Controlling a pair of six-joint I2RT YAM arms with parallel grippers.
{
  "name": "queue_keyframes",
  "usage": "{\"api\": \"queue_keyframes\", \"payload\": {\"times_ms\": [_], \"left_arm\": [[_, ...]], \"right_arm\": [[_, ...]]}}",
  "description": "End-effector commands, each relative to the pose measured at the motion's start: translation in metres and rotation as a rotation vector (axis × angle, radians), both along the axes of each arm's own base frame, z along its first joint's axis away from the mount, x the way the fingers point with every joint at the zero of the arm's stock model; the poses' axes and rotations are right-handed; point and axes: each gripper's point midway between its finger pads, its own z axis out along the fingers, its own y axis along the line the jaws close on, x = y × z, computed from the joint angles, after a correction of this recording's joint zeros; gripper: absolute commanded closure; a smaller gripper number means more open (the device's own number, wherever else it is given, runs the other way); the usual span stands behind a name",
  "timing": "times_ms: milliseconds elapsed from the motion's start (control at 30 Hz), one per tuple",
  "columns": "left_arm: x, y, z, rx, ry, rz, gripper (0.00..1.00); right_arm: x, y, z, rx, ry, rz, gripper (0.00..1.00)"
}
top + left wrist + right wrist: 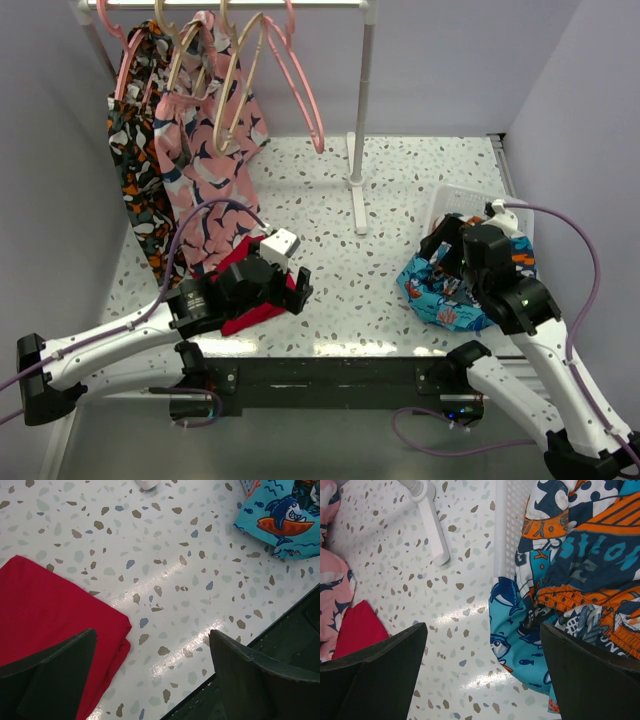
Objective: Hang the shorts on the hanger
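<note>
The shorts (585, 545), in a bold teal, orange, navy and white print, lie bunched in a white basket (507, 530) at the right. In the top view my right arm hides most of the shorts (518, 250). An empty tan hanger (243, 75) hangs on the rack at the back left. My right gripper (482, 626) is open and empty. It hovers over the left edge of the basket, where it also shows in the top view (441, 250). My left gripper (152, 632) is open and empty beside a red cloth (45, 610), near the front edge in the top view (298, 288).
Turquoise shark-print shorts (440, 295) spill from the basket onto the table. Pink shorts (205, 170) and dark patterned shorts (135, 190) hang at the back left. Pink hangers (305, 95) also hang on the rack. The rack's white post (360, 150) stands mid-table.
</note>
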Motion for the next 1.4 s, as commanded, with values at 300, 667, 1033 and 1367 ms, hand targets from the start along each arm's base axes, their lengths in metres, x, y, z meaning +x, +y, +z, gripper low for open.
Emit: {"api": "queue_keyframes", "payload": {"times_ms": [300,667,1033,1367], "left_arm": [[-0.004,-0.003,0.004,-0.048,0.005,-0.016,0.00],[-0.010,-0.002,0.011,-0.069,0.002,-0.042,0.00],[-0.013,0.001,0.021,-0.087,-0.021,-0.067,0.00],[-0.014,0.003,0.026,-0.107,-0.032,-0.065,0.00]], "right_arm": [[0.011,0.015,-0.008,0.051,-0.009,0.029,0.02],[0.043,-0.040,-0.035,-0.230,0.151,-0.263,0.02],[0.037,-0.093,-0.079,-0.063,0.288,-0.477,0.02],[0.006,-0.085,-0.129,-0.008,0.356,-0.476,0.14]]}}
